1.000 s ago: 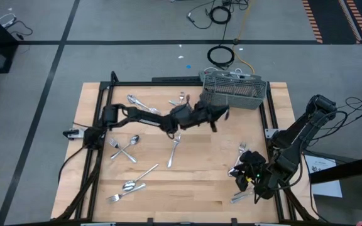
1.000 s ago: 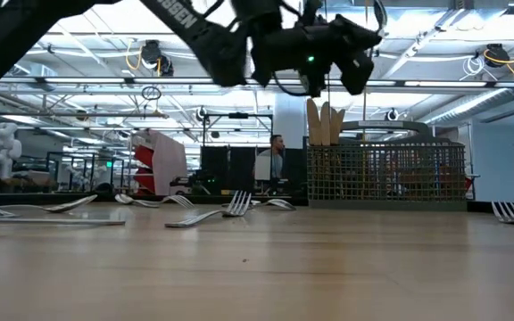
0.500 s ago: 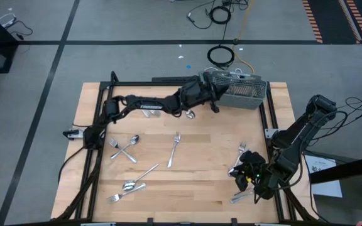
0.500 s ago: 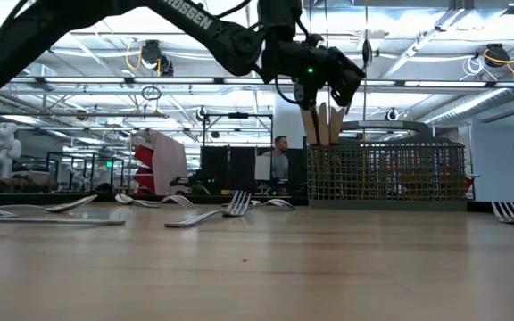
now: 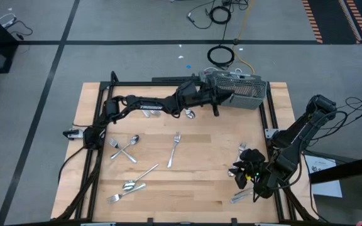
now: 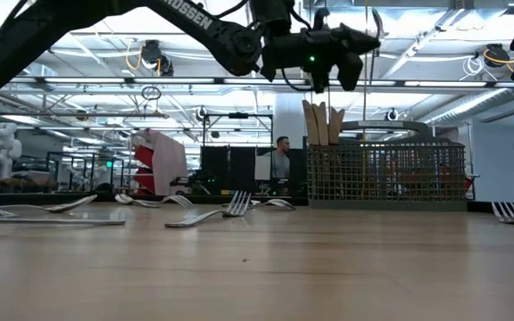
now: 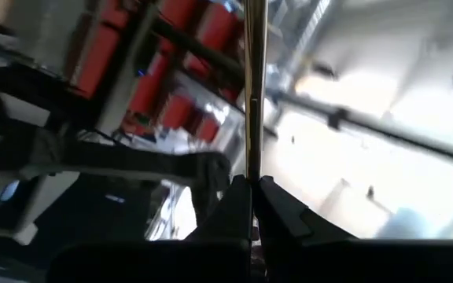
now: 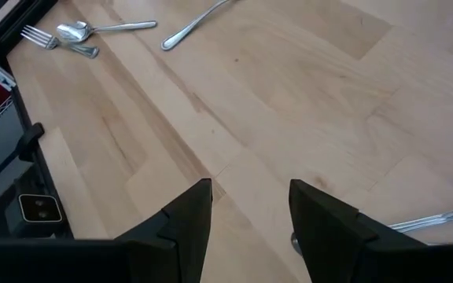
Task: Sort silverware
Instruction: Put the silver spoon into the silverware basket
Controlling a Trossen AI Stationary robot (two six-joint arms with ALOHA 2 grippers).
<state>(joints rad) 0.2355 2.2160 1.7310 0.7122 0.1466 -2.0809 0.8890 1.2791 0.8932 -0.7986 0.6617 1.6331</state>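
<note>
My left gripper (image 5: 215,102) hovers by the left end of the grey mesh caddy (image 5: 234,91), above the table, shut on one slim piece of silverware (image 7: 253,86). In the low view the gripper (image 6: 328,58) hangs higher than the caddy (image 6: 386,174). Loose silverware lies flat on the wooden table: a crossed spoon and fork (image 5: 124,148), a fork (image 5: 175,149), a spoon and fork (image 5: 129,186). My right gripper (image 8: 250,196) is open above bare wood near the right front corner (image 5: 247,174). My left gripper pinches the piece's thin shaft (image 7: 252,174) between its two fingertips. The shaft runs straight on past the fingertips, and which end is held does not show. The fingers reach in roughly level from the table's left. The piece is lifted clear of the table.
Tan handles (image 6: 322,120) stand up out of the caddy's left part. More silverware lies near the far left (image 5: 137,102), under the left arm (image 5: 190,114) and beside my right gripper (image 5: 242,149). A black frame (image 5: 102,107) borders the table.
My left gripper has moved a little toward the far edge and up, already near the caddy's left end, carrying the piece, which stays clear of the table. It has also tipped a little upward. My right arm has kept still.
</note>
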